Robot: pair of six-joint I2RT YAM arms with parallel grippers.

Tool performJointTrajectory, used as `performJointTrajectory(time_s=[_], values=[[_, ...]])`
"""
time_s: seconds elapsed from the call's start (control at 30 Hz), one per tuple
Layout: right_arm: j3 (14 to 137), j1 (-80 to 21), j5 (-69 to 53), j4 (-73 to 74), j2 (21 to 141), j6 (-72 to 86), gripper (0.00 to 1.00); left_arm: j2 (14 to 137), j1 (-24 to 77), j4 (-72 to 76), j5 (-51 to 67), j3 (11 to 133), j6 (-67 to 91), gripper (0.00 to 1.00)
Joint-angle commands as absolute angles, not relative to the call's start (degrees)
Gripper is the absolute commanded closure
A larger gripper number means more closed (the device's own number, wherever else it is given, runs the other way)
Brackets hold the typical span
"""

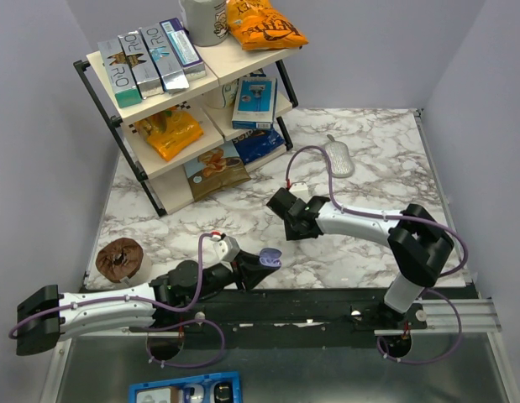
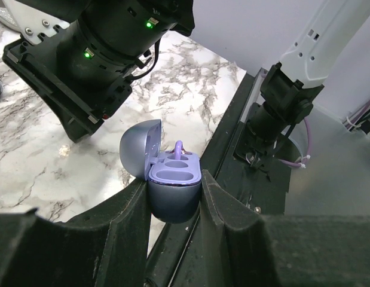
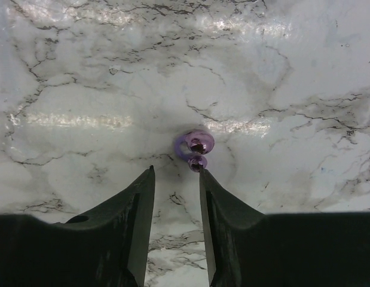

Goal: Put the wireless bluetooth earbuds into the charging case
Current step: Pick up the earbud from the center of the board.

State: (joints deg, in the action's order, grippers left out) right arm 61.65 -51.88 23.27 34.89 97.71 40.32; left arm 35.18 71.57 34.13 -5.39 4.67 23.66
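**Left.** My left gripper is clamped on the body of the charging case, holding it upright off the table with its lid swung back.
Risk: as I judge it, the fingers hold a rounded, smooth shell. A push from above while seating an earbud could roll or slip the case in the grip and tilt the wells off line.

**Right.** My right gripper hangs low over the marble table with its jaws parted and nothing between them. The loose purple earbud lies on the table just beyond the fingertips, nearer the right finger than the centre of the gap.
Risk: closing from this offset may nudge the earbud aside or flick it away rather than pinch it. It is tiny and glossy, so it could also twist in the jaws and reach the case wrongly oriented.

**Containers.** The blue tray at the near edge holds small items I cannot identify. The case carries one purple earbud, stem up, in one well. The neighbouring well looks vacant.
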Motion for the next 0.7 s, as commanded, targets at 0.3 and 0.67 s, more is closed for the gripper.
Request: performJointTrajectory(time_s=[0.3,0.67], values=[[64.5,-52.9,26.1,35.5,99.1,40.3,0.58,34.1,72.1,34.8,-6.5,4.1,24.4,1.00],[65.3,-52.9,26.5,34.5,101.9,39.2,0.59,33.8,72.2,34.4,-6.9,3.9,24.3,1.00]])
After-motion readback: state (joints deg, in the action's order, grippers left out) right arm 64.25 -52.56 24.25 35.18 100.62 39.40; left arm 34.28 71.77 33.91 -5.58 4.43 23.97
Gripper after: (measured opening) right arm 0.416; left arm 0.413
